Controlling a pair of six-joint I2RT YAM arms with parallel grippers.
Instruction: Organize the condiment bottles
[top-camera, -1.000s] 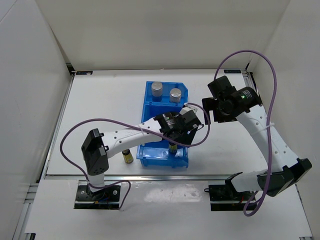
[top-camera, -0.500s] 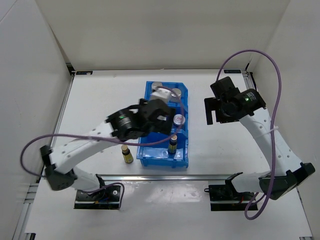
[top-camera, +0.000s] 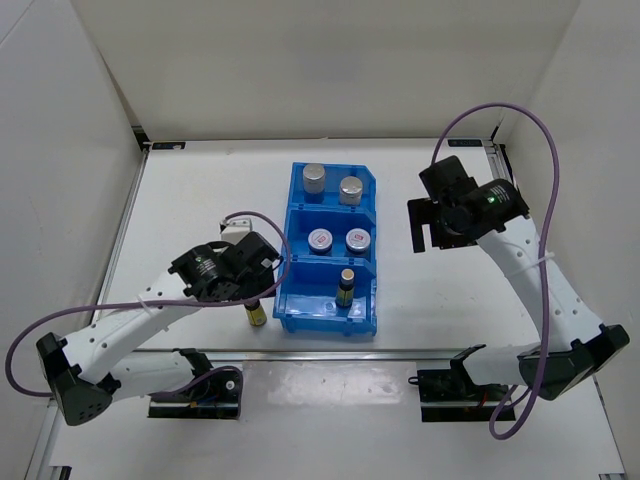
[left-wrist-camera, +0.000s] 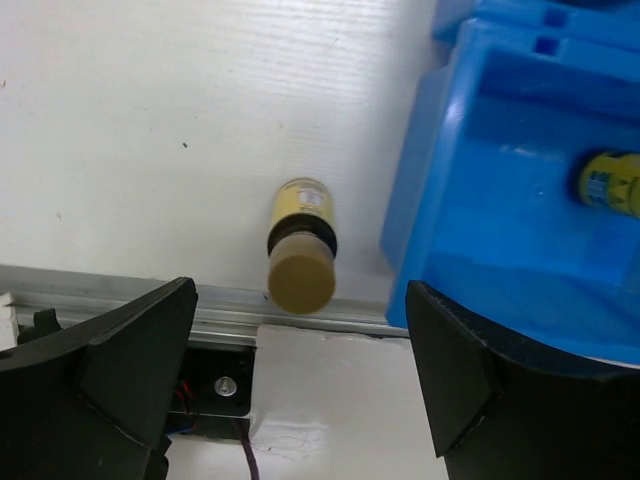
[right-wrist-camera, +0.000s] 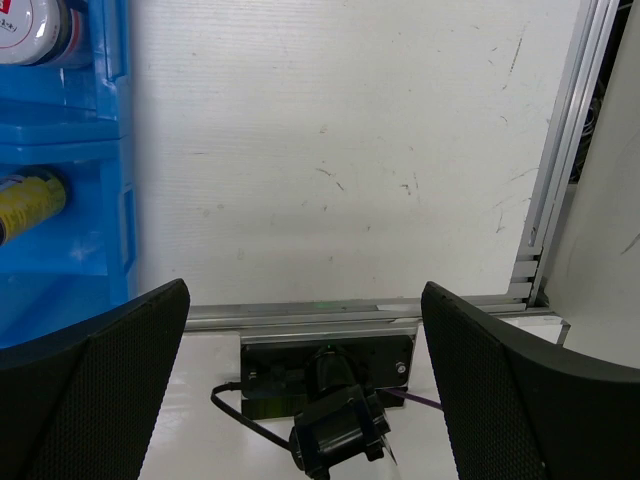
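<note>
The blue bin (top-camera: 292, 262) holds two silver-topped cylinders (top-camera: 314, 177) (top-camera: 351, 188) in its back compartment. Two white jars with red-marked lids (top-camera: 320, 240) (top-camera: 358, 239) sit in the middle one. One amber bottle (top-camera: 345, 288) stands in the front compartment, also seen in the left wrist view (left-wrist-camera: 610, 183). A second amber bottle (top-camera: 256, 313) (left-wrist-camera: 302, 245) stands on the table just left of the bin. My left gripper (top-camera: 258, 290) (left-wrist-camera: 300, 325) hovers above it, open and empty. My right gripper (top-camera: 425, 222) (right-wrist-camera: 305, 295) hangs open and empty right of the bin (right-wrist-camera: 100, 150).
An aluminium rail (left-wrist-camera: 120, 290) runs along the table's near edge, close to the loose bottle. The right arm's base mount (right-wrist-camera: 330, 370) sits beyond that rail. White walls enclose the table on three sides. Purple cables loop from both arms.
My left arm has pulled back from over the bin's middle compartment to the near left, now above the loose amber bottle. Both white jars show uncovered. The right arm barely moved.
</note>
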